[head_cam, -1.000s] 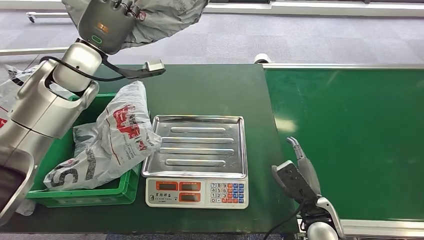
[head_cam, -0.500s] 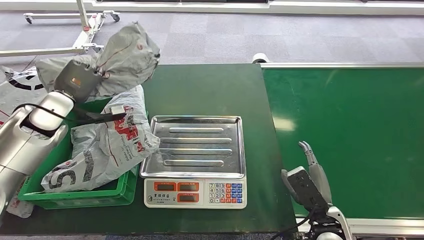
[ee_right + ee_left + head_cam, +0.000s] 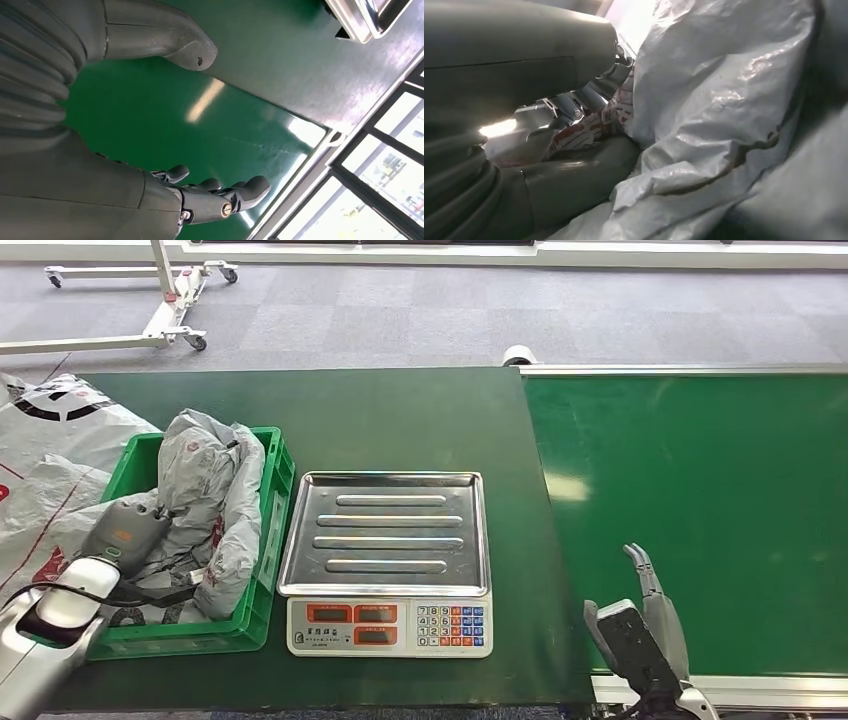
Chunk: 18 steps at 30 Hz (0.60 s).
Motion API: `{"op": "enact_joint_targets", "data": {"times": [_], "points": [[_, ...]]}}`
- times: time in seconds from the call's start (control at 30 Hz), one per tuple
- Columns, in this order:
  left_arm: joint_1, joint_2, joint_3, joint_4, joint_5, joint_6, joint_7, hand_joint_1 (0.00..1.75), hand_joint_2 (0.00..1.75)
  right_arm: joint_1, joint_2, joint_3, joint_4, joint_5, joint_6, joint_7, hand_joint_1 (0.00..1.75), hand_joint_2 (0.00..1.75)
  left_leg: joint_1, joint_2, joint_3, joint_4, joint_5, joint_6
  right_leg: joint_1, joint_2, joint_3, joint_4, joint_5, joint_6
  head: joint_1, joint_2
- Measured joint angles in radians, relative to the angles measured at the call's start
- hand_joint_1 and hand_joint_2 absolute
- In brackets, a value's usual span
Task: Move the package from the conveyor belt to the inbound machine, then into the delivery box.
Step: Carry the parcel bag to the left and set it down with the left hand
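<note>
Overhead, the grey package [image 3: 212, 502] lies crumpled inside the green delivery box [image 3: 268, 540] at the desk's [image 3: 400, 410] left end, leaning against the box wall nearest the scale [image 3: 388, 560]. The left hand [image 3: 128, 532] sits in the box against the package; whether its fingers grip it, I cannot tell. Beside the box, the scale's steel tray is bare, and the conveyor belt [image 3: 700, 510] spreads broad and green to the right. The right hand [image 3: 640, 625] hovers at the belt's near edge, fingers apart, holding nothing. Close up at the left wrist, the left hand [image 3: 549, 100] presses among folds of the package [image 3: 724, 125]. At the right wrist, the right hand [image 3: 150, 125] spreads above the belt [image 3: 150, 110].
</note>
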Motion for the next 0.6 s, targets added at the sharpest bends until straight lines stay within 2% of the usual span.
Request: {"op": "enact_joint_targets", "data": {"times": [0.03,0.1,0.13,0.23,0.27,0.4,0.53,0.6], "points": [[0.012,-0.005,0.016,-0.004,-0.001,-0.004,0.000,0.00,1.75,0.003,0.000,-0.001,-0.004,0.003,-0.001,0.003,0.00,1.75,0.000,0.000,0.000,0.000,0.000,0.000,0.000,0.000,0.000,0.000,0.000,0.000,0.000,0.000],[0.024,-0.014,0.041,-0.009,-0.002,-0.007,0.003,0.00,1.75,0.008,0.000,-0.003,-0.012,0.008,-0.002,0.008,0.00,1.75,0.000,0.000,0.000,0.000,0.000,0.000,0.000,0.000,0.000,0.000,0.000,0.000,0.000,0.000],[0.026,-0.018,0.049,-0.011,-0.002,-0.007,0.006,0.00,1.31,0.010,0.000,-0.005,-0.016,0.009,-0.002,0.011,0.00,1.75,0.000,0.000,0.000,0.000,0.000,0.000,0.001,0.000,0.000,0.000,0.000,0.000,0.000,0.000],[0.028,-0.028,0.065,-0.017,-0.002,-0.003,0.013,0.00,0.00,0.018,0.000,-0.009,-0.026,0.011,-0.005,0.014,0.00,0.44,0.000,-0.001,0.000,0.000,0.000,0.000,0.001,0.000,0.000,0.000,0.000,0.000,0.000,0.000],[0.028,-0.032,0.070,-0.019,-0.002,0.003,0.018,0.00,0.00,0.021,0.001,-0.010,-0.029,0.013,-0.005,0.014,0.00,0.00,0.000,-0.001,0.000,0.000,0.000,0.000,0.001,0.000,0.000,0.000,0.000,0.000,0.000,0.000],[0.030,-0.066,0.110,-0.063,0.000,0.055,0.058,0.00,0.00,0.039,0.003,-0.020,-0.044,0.033,-0.004,0.020,0.00,1.75,0.000,-0.002,0.000,0.000,0.000,0.000,0.001,-0.001,0.001,0.000,0.000,0.000,0.000,0.000],[0.037,-0.118,0.167,-0.160,0.010,0.108,0.084,0.00,0.00,0.046,0.002,-0.026,-0.056,0.098,-0.009,0.043,0.00,0.00,0.000,-0.002,0.000,0.000,0.000,0.000,0.000,-0.001,0.001,0.000,0.001,0.000,0.000,0.000],[0.047,-0.152,0.192,-0.240,0.022,0.150,0.086,0.00,0.00,0.040,-0.003,-0.035,-0.067,0.212,-0.039,0.073,0.00,0.00,0.000,-0.002,-0.001,0.001,0.000,0.000,0.000,-0.001,0.000,0.000,0.001,0.001,0.000,0.000]]}}
